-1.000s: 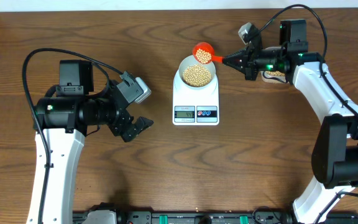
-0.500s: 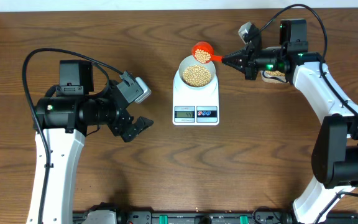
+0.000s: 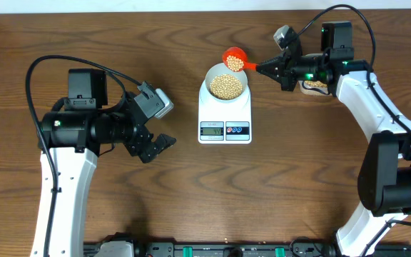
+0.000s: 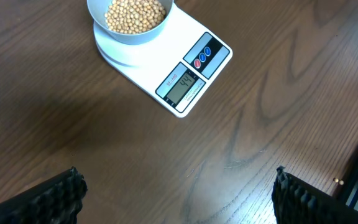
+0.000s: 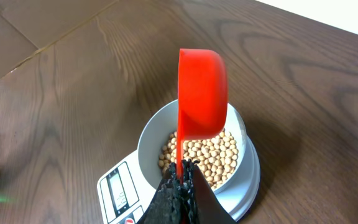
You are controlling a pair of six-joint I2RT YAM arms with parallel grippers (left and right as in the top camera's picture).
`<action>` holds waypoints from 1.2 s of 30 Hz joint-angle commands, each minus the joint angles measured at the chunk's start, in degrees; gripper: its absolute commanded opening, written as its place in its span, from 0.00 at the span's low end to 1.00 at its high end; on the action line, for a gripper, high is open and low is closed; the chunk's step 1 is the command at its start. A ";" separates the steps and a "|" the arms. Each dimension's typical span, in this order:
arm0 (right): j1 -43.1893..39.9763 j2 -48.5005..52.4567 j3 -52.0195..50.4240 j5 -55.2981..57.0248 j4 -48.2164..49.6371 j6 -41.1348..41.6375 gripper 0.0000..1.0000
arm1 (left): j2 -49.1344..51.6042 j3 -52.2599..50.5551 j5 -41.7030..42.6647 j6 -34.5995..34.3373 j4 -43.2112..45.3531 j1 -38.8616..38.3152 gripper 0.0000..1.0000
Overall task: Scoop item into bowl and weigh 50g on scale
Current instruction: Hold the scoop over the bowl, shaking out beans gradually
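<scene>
While the right hand point(image 3: 260, 68) clamps the scoop point(image 3: 233, 59) by its handle, it lies crosswise, cup leftward and tipped sideways above the bowl point(image 3: 209, 76) of beans point(image 3: 225, 86); the left hand point(image 3: 160, 146) gapes wide, empty.

Red scoop point(image 3: 233, 58) above bowl point(image 3: 208, 77)

Right pincer point(image 3: 260, 68) pinched tight; left pincer point(image 3: 159, 145) gapes wide.
</scene>
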 commanded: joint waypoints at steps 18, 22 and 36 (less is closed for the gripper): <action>0.28 0.33 -0.04 -1.27 -0.20 -0.57 0.01 | 0.33 1.11 -0.26 0.96 -0.20 0.20 0.98; 0.09 0.24 -0.04 -3.28 0.20 -0.59 0.01 | 0.33 1.11 -0.28 0.96 -0.20 0.20 0.98; 0.09 0.22 -0.04 -4.74 0.22 -0.55 0.01 | 0.33 1.11 -0.28 0.96 -0.20 0.20 0.98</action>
